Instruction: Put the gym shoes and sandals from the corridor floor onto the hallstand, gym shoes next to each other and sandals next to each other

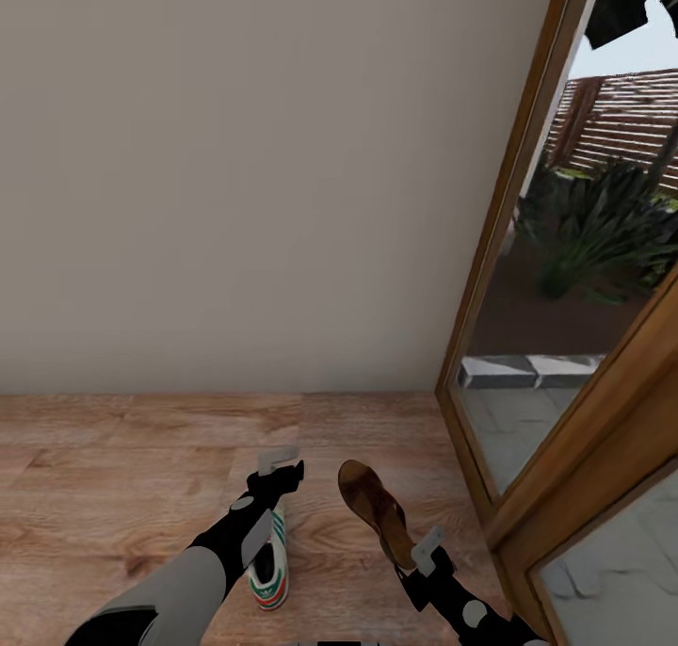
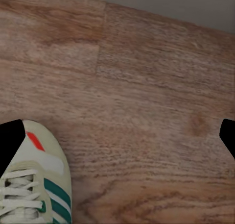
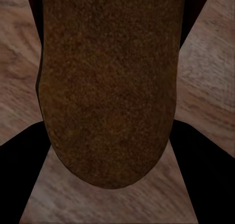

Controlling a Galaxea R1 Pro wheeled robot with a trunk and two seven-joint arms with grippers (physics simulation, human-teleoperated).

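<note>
One white gym shoe (image 1: 268, 571) with teal stripes lies on the wood-plank corridor floor (image 1: 113, 458), partly under my left forearm. My left gripper (image 1: 279, 461) hovers just past its toe, open, with its fingers wide apart and the gym shoe (image 2: 36, 185) beside one fingertip (image 2: 11, 136). A brown sandal (image 1: 372, 507) lies lengthwise to the shoe's right. My right gripper (image 1: 426, 544) is at its near end. In the right wrist view the black fingers (image 3: 19, 180) press both edges of the sandal (image 3: 107, 62). The hallstand is out of view.
A plain beige wall (image 1: 264, 175) rises right behind the floor strip. A wood-framed glass door (image 1: 499, 250) stands at the right, close to the sandal, with a garden outside. Bare planks stretch to the left (image 1: 85, 495).
</note>
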